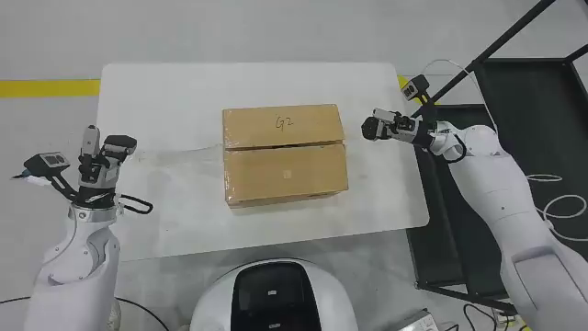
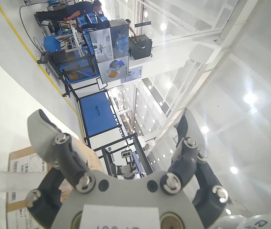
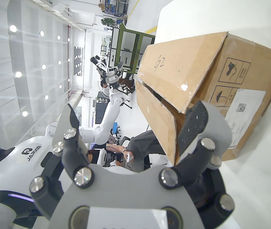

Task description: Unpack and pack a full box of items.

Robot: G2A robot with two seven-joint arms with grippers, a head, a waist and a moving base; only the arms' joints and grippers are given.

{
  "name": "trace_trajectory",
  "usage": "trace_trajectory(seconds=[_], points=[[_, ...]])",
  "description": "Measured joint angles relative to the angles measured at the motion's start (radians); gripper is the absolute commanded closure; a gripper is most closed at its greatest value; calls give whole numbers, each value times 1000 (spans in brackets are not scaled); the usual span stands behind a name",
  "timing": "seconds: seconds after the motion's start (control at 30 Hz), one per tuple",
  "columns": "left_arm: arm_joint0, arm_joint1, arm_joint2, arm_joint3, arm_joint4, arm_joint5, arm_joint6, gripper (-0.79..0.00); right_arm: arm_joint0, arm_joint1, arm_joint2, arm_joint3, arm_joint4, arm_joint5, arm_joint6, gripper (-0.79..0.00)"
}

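Ideally, left jaws and right jaws both apart, the right pair should catch the box (image 1: 285, 154) flap (image 3: 183, 72) at its lifted corner.

Handwritten "G2" on box (image 1: 285, 170) top flap; shipping label (image 3: 244, 113) on side.

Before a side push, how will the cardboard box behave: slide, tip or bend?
The cardboard box sits low and wide on the table, so it would probably slide rather than tip. Its top flaps look unsealed and slightly lifted, so they likely flex if pressed.
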Motion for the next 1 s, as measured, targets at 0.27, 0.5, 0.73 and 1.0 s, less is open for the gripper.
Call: trace_trajectory(seconds=[0.27,0.5,0.73,1.0], points=[[0,0,0,0,0,0,0,-784,0,0,0,0,0,0,0,-785],[0,0,0,0,0,0,0,-785,0,0,0,0,0,0,0,-785],[0,0,0,0,0,0,0,-785,-17,8,6,-57,-87,19,-7,-785],[0,0,0,0,0,0,0,-785,-51,12,6,-99,-159,35,2,-785]])
